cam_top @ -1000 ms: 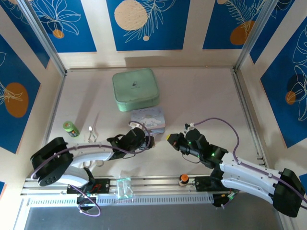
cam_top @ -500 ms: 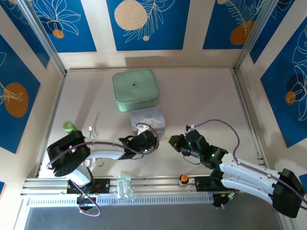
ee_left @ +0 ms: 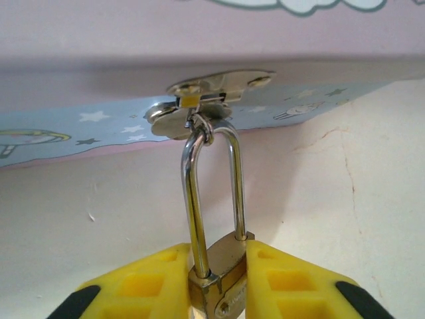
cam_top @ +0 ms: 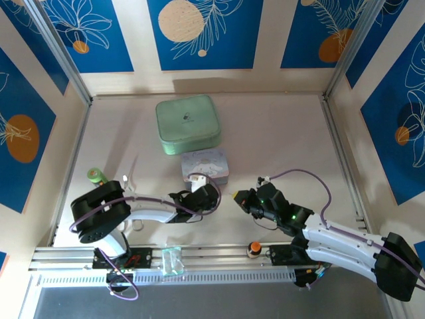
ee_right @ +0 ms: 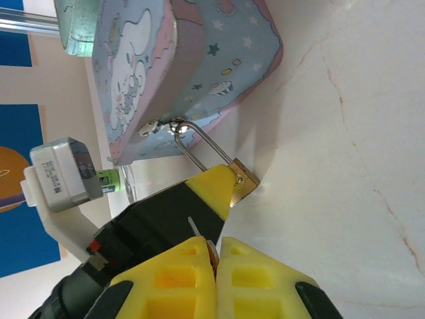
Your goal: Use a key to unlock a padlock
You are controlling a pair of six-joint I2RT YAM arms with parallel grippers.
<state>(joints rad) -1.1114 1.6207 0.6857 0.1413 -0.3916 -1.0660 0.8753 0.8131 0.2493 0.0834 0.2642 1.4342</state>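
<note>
arms: black-and-white shells | cables: purple | hand fingers: yellow, blocky plastic

Bright, even light; soft shadows; sharp focus.

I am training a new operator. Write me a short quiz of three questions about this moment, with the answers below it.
1. True or false: the padlock lies apart from the pastel box.
2. What does the left hand clamp? A) the shackle B) the padlock's brass body C) the box lid
3. Fill in: the thin silvery key is pinched by the ___ hand.

Key:
1. False: the shackle passes through the ring of the box's hasp.
2. B.
3. The right hand.
</note>
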